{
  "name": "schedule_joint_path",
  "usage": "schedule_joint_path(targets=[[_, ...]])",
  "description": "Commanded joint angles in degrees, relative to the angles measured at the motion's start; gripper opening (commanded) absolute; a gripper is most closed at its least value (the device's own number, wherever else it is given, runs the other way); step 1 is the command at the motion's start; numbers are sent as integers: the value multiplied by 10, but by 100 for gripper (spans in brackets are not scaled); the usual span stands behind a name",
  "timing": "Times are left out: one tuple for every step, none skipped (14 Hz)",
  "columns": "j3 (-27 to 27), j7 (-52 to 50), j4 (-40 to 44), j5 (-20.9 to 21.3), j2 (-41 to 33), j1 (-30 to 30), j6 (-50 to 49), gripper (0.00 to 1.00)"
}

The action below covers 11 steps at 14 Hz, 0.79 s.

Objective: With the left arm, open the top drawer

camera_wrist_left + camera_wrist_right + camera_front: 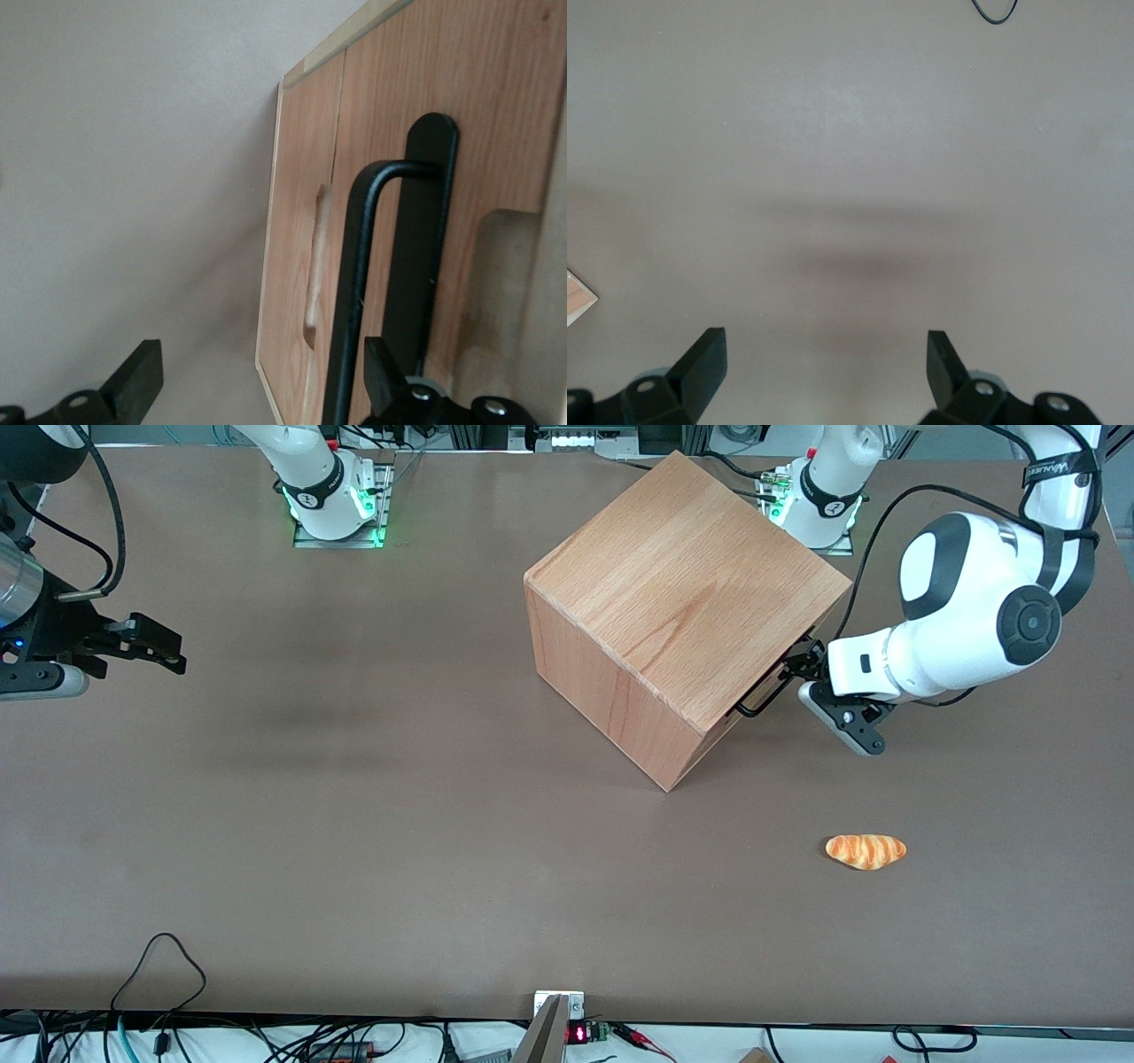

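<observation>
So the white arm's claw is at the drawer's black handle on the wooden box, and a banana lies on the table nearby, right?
Not quite: it is not a banana but a small bread roll, orange-brown with pale stripes, as the front view shows. The rest holds: the white arm's claw is at the drawer's black handle on the wooden box, its fingers open.

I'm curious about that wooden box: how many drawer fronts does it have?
2 show in the wrist view: the light beech-wood top drawer with its thin black wire handle, where the left arm's black end effector sits open, and a lower drawer with a carved grip. More may be hidden.
</observation>
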Motion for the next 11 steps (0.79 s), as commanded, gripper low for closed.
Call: schedule_joint_path(targets=[[3, 23, -2, -15, 3, -3, 8, 100], [3, 22, -2, -15, 7, -4, 8, 100], [3, 22, -2, -15, 10, -4, 10, 100], [4, 22, -1, -15, 13, -4, 12, 100], [6, 23, -1, -13, 18, -3, 20, 100], [9, 23, -1, -12, 20, -3, 25, 100], [9, 23, -1, -10, 21, -3, 26, 100], [9, 23, -1, -10, 26, -3, 26, 100], [10, 23, -1, -10, 27, -3, 27, 100], [13, 23, -2, -10, 27, -2, 36, 100], [16, 24, -2, -10, 28, 1, 44, 100]])
